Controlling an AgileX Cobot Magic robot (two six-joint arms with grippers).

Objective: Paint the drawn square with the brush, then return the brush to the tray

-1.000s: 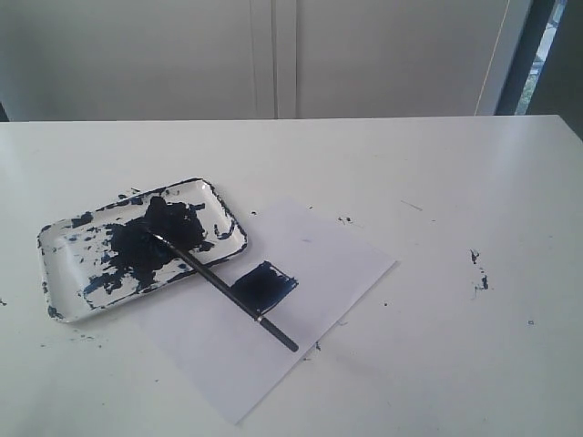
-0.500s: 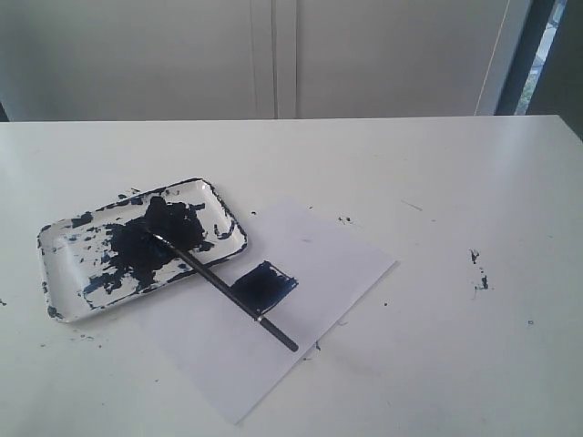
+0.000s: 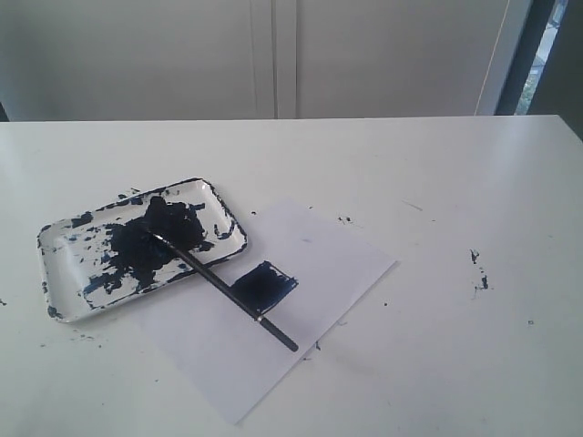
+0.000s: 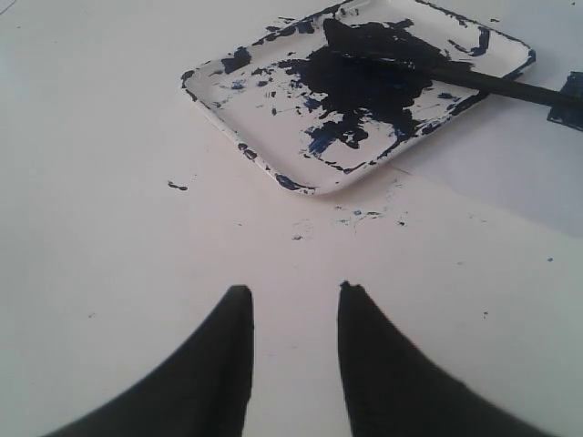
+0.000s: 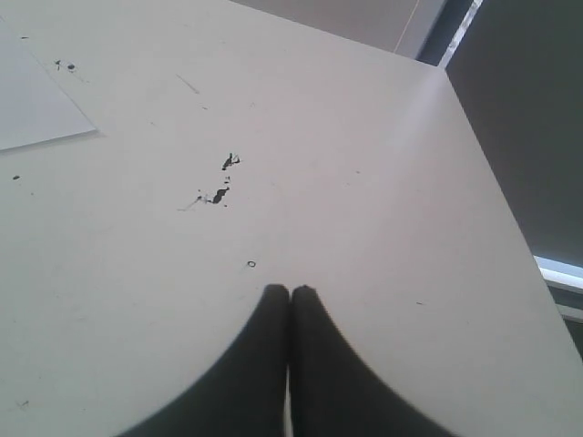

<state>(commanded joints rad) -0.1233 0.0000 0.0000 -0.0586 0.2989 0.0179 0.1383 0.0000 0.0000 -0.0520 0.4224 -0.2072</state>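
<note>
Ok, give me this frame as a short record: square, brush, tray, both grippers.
drawn square: filled dark blue, on the paper sheet
brush: tip in the tray, handle over its rim onto the sheet, unheld
tray: paint-smeared, on the table
left gripper: open, empty, near the tray
right gripper: shut, empty, above the table

In the left wrist view the brush runs off the frame's edge, so its handle end is unseen. Its tip is lost in the dark paint pooled in the tray, whose far corner is cropped too. Only a dark sliver of the drawn square shows there. In the exterior view the paper sheet passes under the tray, its edge hidden there, and the brush covers part of the square's border. The right wrist view catches just a corner of the sheet. The left gripper and right gripper are cut off at the base
</note>
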